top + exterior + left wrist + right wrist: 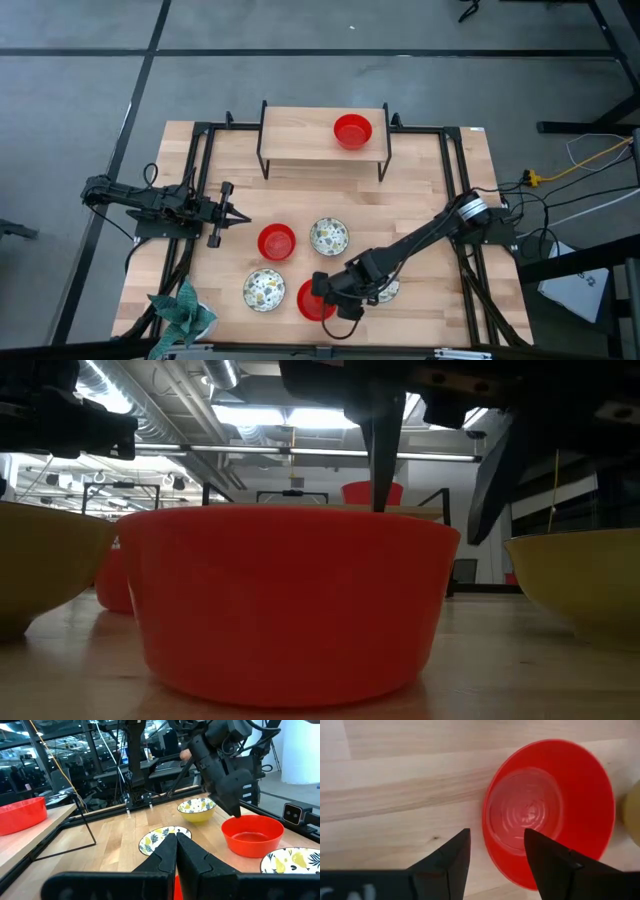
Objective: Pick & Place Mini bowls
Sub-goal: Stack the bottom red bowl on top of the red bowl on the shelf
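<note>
Resting far on the left side of the tabletop point(420, 190), the left claw point(243, 214) has its two fingers pressed together and holds nothing. It points toward the middle, where a red bowl point(277, 241) sits close in front of it. Below that one sits a flowery bowl point(264, 290), and another flowery bowl point(329, 237) sits beside the red one.

Next comes the bowl that matters now, the red bowl at the front point(312, 302). The right claw point(323, 288) hangs right over it, pointing down. Its fingers are spread apart, and the bowl's rim lies between them: one finger is over the inside of the bowl and the other is over the bare wood just outside it. The bowl is round, so it has no long side to line up with. The right arm is much nearer to this bowl than the left arm, so I think the right claw only has to go down and squeeze the rim.

A third flowery bowl point(386, 291) peeks out from under the right arm. At the back, one more red bowl point(352, 131) sits on the raised shelf point(300, 135).
</note>
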`<move>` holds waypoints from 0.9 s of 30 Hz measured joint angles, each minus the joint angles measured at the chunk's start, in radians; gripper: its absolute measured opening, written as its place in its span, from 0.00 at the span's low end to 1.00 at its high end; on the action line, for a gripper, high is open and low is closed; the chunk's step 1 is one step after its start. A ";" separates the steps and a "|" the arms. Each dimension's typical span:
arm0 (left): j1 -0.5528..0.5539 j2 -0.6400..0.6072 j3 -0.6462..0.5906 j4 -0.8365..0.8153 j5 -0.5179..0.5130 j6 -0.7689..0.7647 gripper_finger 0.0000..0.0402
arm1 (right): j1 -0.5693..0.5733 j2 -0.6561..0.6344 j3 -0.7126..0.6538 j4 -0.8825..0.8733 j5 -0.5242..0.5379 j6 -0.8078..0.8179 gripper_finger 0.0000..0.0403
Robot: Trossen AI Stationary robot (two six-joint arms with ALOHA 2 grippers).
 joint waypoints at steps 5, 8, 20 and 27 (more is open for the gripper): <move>0.000 0.000 0.000 0.000 0.000 0.000 0.01 | 0.000 0.004 0.000 0.001 0.000 -0.046 0.46; 0.000 0.000 0.000 0.000 0.001 0.000 0.01 | -0.002 0.010 0.000 0.002 0.000 -0.048 0.46; 0.000 0.000 0.000 0.000 0.001 0.000 0.01 | -0.007 0.051 0.000 0.032 0.053 -0.105 0.45; 0.000 0.000 0.000 0.000 0.001 0.000 0.01 | -0.008 0.051 0.000 0.032 0.054 -0.101 0.31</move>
